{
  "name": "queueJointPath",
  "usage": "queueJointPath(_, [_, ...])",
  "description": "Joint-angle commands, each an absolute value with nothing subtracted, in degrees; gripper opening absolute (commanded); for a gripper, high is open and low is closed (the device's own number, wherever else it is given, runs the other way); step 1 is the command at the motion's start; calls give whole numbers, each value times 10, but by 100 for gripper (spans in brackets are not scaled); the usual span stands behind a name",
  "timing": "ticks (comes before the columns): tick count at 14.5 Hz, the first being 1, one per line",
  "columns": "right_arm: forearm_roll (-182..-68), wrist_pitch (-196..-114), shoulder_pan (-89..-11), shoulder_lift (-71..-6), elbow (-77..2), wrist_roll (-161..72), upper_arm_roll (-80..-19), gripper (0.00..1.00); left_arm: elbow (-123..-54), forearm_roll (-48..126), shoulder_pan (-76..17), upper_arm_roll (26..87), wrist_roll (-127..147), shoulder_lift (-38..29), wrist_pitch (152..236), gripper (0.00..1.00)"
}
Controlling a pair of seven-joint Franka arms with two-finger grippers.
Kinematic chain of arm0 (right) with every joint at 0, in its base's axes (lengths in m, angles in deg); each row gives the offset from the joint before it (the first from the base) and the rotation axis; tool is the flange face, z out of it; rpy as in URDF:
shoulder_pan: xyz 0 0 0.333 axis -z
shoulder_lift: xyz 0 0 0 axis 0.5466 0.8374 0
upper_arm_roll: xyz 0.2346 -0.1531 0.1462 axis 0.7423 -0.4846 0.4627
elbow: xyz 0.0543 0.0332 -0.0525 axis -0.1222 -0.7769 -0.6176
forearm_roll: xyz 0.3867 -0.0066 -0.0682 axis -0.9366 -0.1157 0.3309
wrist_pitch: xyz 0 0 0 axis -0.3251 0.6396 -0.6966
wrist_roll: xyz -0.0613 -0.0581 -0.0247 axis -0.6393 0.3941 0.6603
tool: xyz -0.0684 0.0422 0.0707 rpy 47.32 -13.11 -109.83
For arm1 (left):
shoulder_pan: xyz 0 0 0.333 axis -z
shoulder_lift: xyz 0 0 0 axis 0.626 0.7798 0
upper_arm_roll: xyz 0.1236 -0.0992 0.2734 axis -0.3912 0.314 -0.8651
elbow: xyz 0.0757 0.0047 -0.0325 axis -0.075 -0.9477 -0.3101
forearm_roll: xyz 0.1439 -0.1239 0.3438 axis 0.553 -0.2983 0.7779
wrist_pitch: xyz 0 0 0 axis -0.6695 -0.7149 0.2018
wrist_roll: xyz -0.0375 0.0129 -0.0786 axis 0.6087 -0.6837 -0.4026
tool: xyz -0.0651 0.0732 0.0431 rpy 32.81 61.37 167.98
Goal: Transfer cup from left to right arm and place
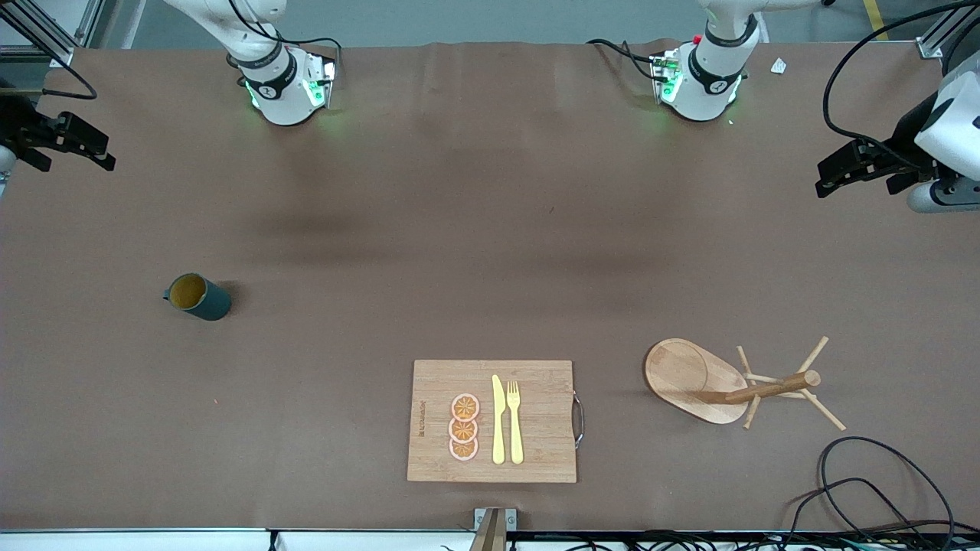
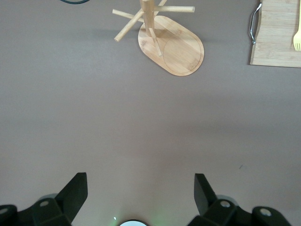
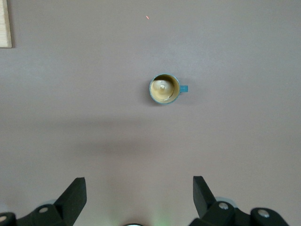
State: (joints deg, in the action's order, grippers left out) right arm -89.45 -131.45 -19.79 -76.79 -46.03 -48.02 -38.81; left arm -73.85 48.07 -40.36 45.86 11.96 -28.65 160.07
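Observation:
The cup [image 1: 197,296], a small dark teal mug with a tan inside, stands upright on the brown table toward the right arm's end. It also shows in the right wrist view [image 3: 164,89], its handle sticking out to one side. My right gripper [image 1: 107,151] is open and empty, high over the table's edge at that end, apart from the cup; its jaws stand wide in its wrist view [image 3: 138,183]. My left gripper [image 1: 821,177] is open and empty, high over the left arm's end of the table [image 2: 138,181].
A wooden peg rack [image 1: 735,383] on an oval base stands toward the left arm's end, also in the left wrist view [image 2: 171,44]. A wooden cutting board [image 1: 536,421] with orange slices [image 1: 464,427], a yellow knife [image 1: 498,419] and fork [image 1: 514,421] lies near the front edge. Cables [image 1: 865,482] lie at the front corner.

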Motion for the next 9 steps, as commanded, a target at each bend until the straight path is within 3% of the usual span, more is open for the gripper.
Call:
queueJointPath(1, [-884, -1286, -193, -764, -420, -475, -382, 100, -726, 487, -405, 459, 116, -283, 1594, 100])
queueJointPath(9, [-882, -1281, -197, -757, -405, -476, -381, 100, -719, 484, -405, 459, 117, -270, 1594, 100])
